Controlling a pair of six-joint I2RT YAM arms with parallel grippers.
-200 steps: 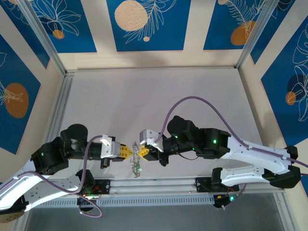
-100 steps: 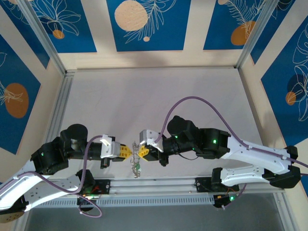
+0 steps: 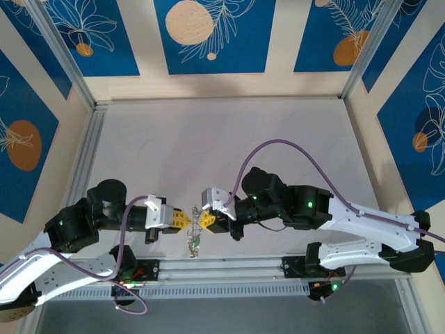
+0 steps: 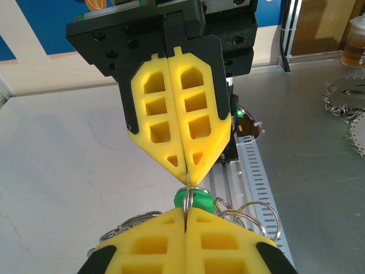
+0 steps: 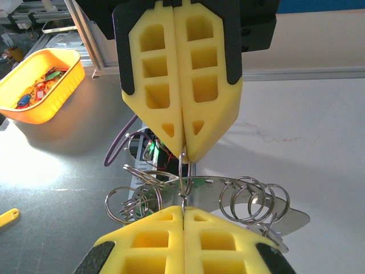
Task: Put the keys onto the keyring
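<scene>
In the lower middle of the top view, the left gripper (image 3: pixel 186 218) and right gripper (image 3: pixel 204 218) meet tip to tip, both closed on the thin keyring (image 5: pixel 181 171). The keys (image 3: pixel 194 241) hang just below these 2 grippers. The pale grey table (image 3: pixel 208 139) spreads above them, with blue wall panels (image 3: pixel 208 35) carrying orange circles along the top.

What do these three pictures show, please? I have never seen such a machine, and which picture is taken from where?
These are two robot arms bolted to a grey table. One picture looks down from above; the other two come from a camera on each wrist, facing the opposite arm. Each arm ends in a yellow two-fingered end effector. The left end effector and the right end effector meet tip to tip, both shut on a thin wire keyring. Small keys, one with a green head, hang from it.
</scene>
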